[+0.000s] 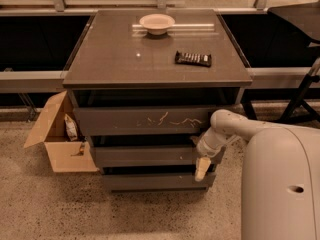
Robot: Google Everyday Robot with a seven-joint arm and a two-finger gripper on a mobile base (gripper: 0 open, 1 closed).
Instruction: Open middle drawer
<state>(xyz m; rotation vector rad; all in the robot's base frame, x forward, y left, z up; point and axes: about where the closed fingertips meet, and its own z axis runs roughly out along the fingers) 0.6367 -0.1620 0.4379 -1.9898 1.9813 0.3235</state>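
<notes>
The middle drawer [145, 155] is a wide dark grey plain front in the cabinet, below the scratched top front [150, 119] and above the lower plain front [155, 180]. It stands out a little from the cabinet body, with a dark gap above it. My gripper [201, 166] hangs at the drawer's right end, its pale fingertip pointing down over the lower front. My white arm [235, 126] reaches in from the right.
A white bowl [157, 23] and a dark candy bar [193, 58] lie on the cabinet top [125, 59]. An open cardboard box [57, 136] stands on the floor to the left. My white base [282, 184] fills the lower right. A dark stand leg [300, 96] is at far right.
</notes>
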